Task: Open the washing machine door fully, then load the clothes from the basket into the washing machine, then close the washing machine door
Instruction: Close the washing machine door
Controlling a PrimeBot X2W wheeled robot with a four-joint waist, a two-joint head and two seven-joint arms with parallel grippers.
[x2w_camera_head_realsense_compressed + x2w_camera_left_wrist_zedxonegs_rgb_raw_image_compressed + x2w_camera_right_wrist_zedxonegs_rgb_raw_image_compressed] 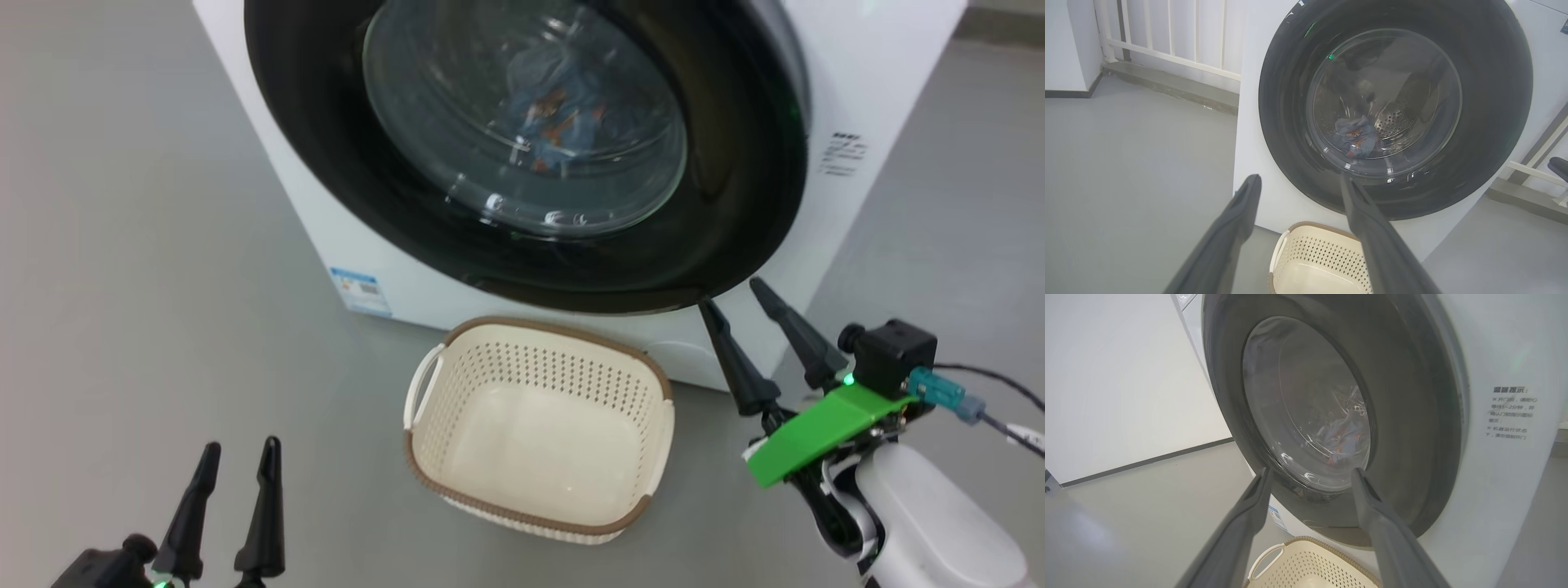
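Our left fingers (265,506) were spread wide and held nothing, hanging low over the grey floor (122,245), well apart from the basket (555,327). Our right fingers (735,359) were spread as well and empty. Their tips stood just beside the lower right edge of the washing machine door (310,122); whether they touched the rim we could not tell.

The door lay against the front of the washing machine (882,65), its wide black rim glossy and its glass bowl sinking inward, away from us. We could not tell whether it was latched. Through the glass we saw the clothes (563,122), a bundle of light blue fabric with orange-brown marks, lying low in the steel drum. The basket stood on the floor just in front of the machine, below the door, and its pale bottom showed bare.

A small blue label (359,290) sat at the machine's lower left corner, near the basket's handle. The floor lay open to the left of the machine, and a narrower strip ran along its right side. In the left wrist view a white railing (1167,32) stood behind the machine.
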